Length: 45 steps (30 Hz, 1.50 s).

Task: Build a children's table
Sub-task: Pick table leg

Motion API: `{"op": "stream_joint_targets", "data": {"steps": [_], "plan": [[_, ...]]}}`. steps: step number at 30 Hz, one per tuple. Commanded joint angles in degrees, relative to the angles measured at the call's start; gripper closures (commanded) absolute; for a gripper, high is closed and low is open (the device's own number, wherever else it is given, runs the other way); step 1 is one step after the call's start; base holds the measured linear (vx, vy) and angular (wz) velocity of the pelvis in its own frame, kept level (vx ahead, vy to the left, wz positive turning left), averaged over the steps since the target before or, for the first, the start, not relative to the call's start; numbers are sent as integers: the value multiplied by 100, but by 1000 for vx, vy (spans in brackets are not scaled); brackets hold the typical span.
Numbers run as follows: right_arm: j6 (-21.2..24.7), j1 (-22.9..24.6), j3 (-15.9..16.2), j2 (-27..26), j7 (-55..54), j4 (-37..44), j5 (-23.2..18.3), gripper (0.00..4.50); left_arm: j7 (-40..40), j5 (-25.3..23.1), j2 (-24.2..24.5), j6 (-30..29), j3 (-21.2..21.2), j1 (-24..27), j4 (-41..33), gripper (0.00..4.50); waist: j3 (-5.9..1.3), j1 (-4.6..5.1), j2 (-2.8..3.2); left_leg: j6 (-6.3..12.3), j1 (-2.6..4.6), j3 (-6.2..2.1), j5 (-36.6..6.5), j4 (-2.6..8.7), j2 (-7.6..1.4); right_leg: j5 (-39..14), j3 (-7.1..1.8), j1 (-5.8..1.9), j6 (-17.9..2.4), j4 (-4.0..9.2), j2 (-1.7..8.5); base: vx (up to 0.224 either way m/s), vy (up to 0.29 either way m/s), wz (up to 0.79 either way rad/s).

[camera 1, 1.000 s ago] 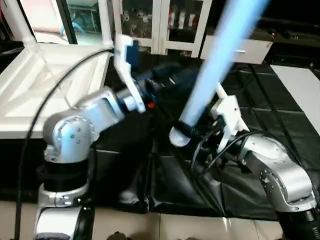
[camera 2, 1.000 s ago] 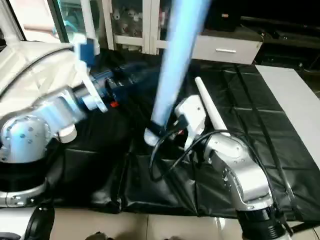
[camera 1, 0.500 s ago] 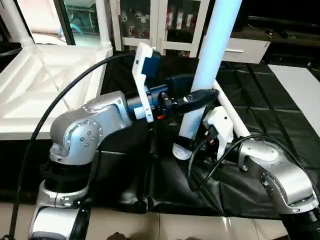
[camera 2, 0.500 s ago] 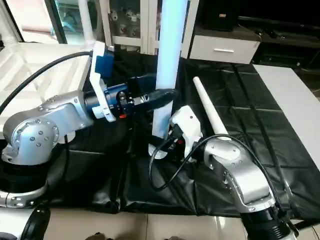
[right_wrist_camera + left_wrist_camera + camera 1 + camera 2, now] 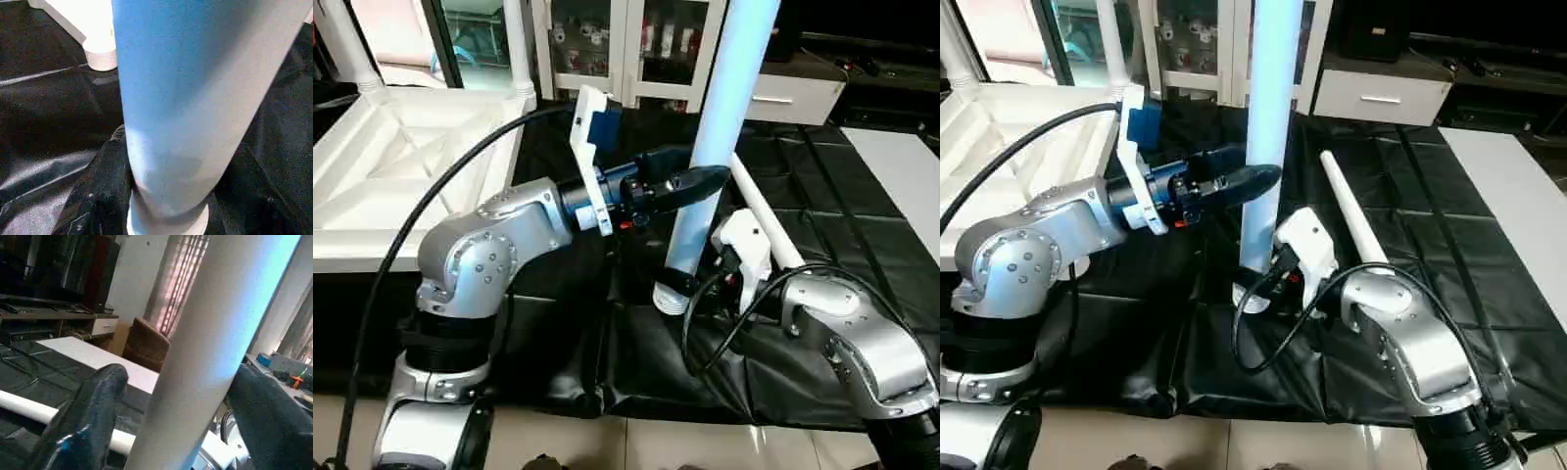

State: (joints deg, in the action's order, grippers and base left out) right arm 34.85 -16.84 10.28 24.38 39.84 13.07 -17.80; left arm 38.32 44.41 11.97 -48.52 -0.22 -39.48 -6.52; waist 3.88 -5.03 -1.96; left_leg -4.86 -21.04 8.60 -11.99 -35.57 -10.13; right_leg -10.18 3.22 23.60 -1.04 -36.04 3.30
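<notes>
Right tool [image 5: 1268, 279] clamps 1 upright leg [image 5: 715, 157]; left tool [image 5: 700, 183] straddles it, unclenched.

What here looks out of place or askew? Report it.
One spare leg lies loose and slanted across the black sheet, behind the right arm. Otherwise nothing stands out: the held leg is upright in the right gripper.

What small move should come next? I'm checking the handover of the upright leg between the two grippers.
Probably finish closing the left gripper on the leg: its fingers flank the tube with a gap showing, while the right gripper holds the leg's lower end.
</notes>
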Motion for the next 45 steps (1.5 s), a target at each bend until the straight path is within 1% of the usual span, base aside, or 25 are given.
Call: {"op": "stream_joint_targets", "data": {"steps": [1,3,5,8,9,10,11,14,21,24,26,27,28,29,30,31,32,33,35,38,41,43,44,45], "plan": [[28,-94,-50,37,17,210,-33,265,-82,59,-27,18,114,-167,51,126,-423,-1,31,78,6,-16,-432,412,-225,-983,-286,-390,-1018,414,409,0,0,0],[28,-97,-55,38,13,211,-33,265,-65,118,-31,-16,147,-180,85,154,-425,-1,24,81,5,-13,-426,407,-220,-950,-287,-392,-1035,411,407,0,0,0],[28,-103,-57,41,12,206,-33,265,-45,153,-27,-26,171,-195,109,161,-429,-4,23,94,2,-16,-385,406,-223,-900,-288,-399,-1042,402,410,0,0,0],[25,-111,-59,40,11,198,-36,265,-8,157,-23,-31,175,-203,111,193,-431,-5,27,106,4,-13,-363,401,-222,-866,-287,-399,-1057,397,409,0,0,0],[18,-116,-65,36,8,190,-37,265,28,151,-16,-36,160,-202,103,193,-428,-4,27,108,3,-13,-368,402,-223,-870,-287,-398,-1060,399,409,0,0,0],[13,-122,-64,35,8,185,-36,265,38,148,-15,-38,151,-205,103,208,-425,-5,31,100,5,-11,-406,404,-221,-933,-287,-398,-1056,409,412,0,0,0],[13,-122,-64,35,8,185,-36,265,38,148,-15,-38,151,-205,103,208,-426,-3,28,94,5,-11,-421,404,-223,-957,-288,-399,-1046,412,412,0,0,0],[8,-160,-63,25,8,170,-36,265,39,200,-26,-20,160,-246,143,239,-425,-3,36,78,12,-16,-450,409,-225,-1010,-285,-397,-1027,413,409,0,0,0],[-16,-186,-74,5,-26,170,-14,265,-69,202,-75,27,249,-326,266,252,-428,-3,36,83,7,-13,-411,403,-215,-936,-285,-403,-1038,410,404,0,0,0],[-32,-213,-91,-11,-61,169,-3,265,-159,195,-76,26,350,-425,387,255,-431,-7,40,75,15,-14,-424,404,-217,-938,-282,-400,-1050,409,404,0,0,0],[-69,-238,-124,-36,-126,159,26,265,-224,176,-57,-19,381,-484,434,255,-439,-9,29,83,8,-18,-364,401,-219,-831,-283,-409,-1071,393,410,0,0,0],[-20,-269,-219,-102,-148,149,-85,209,-241,146,-32,-41,383,-537,464,255,-435,-7,29,94,9,-14,-371,400,-215,-825,-283,-404,-1083,395,407,0,0,0],[60,-327,-354,-178,-144,146,-266,195,-304,108,3,-104,392,-623,521,255,-439,-12,44,94,12,-16,-372,397,-214,-825,-283,-405,-1086,388,409,0,0,0],[153,-378,-474,-238,-137,150,-432,195,-347,74,34,-152,394,-693,566,255,-439,-4,42,118,16,-18,-400,395,-211,-815,-279,-404,-1101,386,399,0,0,0],[181,-399,-507,-249,-130,150,-479,179,-356,62,46,-164,393,-719,583,257,-438,-2,36,119,17,-19,-411,392,-207,-846,-276,-405,-1087,390,403,0,0,0],[266,-464,-605,-275,-104,153,-617,179,-380,25,83,-197,391,-800,637,257,-431,5,40,119,10,-22,-413,400,-206,-874,-277,-416,-1083,393,407,0,0,0],[278,-474,-618,-277,-99,154,-636,164,-383,20,88,-201,391,-812,646,261,-438,-4,48,109,24,-16,-387,391,-208,-891,-280,-401,-1062,393,402,0,0,0],[368,-547,-681,-197,38,187,-779,154,-476,0,106,-281,415,-939,746,264,-435,-10,55,101,21,-16,-379,392,-207,-892,-280,-398,-1063,393,400,0,0,0],[463,-614,-739,-82,223,222,-945,146,-537,-18,108,-296,437,-1038,821,266,-441,-21,49,115,21,-16,-378,389,-202,-842,-276,-415,-1077,392,392,0,0,0],[524,-660,-772,-6,295,219,-994,111,-554,1,97,-272,456,-1066,848,268,-444,-40,46,113,6,-14,-320,386,-207,-794,-277,-416,-1102,390,408,0,0,0],[715,-719,-811,76,312,185,-1049,76,-612,-11,74,-242,490,-1087,894,270,-444,-34,33,109,9,-15,-320,387,-205,-791,-273,-421,-1121,389,403,0,0,0],[931,-756,-865,133,332,173,-1195,68,-733,-32,46,-264,543,-1121,957,271,-452,-41,35,106,8,-15,-306,382,-206,-801,-276,-428,-1120,385,411,0,0,0],[1033,-778,-906,161,328,159,-1280,68,-835,-38,24,-287,586,-1152,1015,271,-448,-41,20,122,6,-14,-305,382,-205,-803,-274,-428,-1124,393,408,0,0,0],[1095,-792,-933,179,322,150,-1333,68,-904,-42,9,-303,616,-1173,1054,271,-447,-43,25,128,10,-13,-323,376,-197,-860,-270,-425,-1111,399,402,0,0,0]]}}
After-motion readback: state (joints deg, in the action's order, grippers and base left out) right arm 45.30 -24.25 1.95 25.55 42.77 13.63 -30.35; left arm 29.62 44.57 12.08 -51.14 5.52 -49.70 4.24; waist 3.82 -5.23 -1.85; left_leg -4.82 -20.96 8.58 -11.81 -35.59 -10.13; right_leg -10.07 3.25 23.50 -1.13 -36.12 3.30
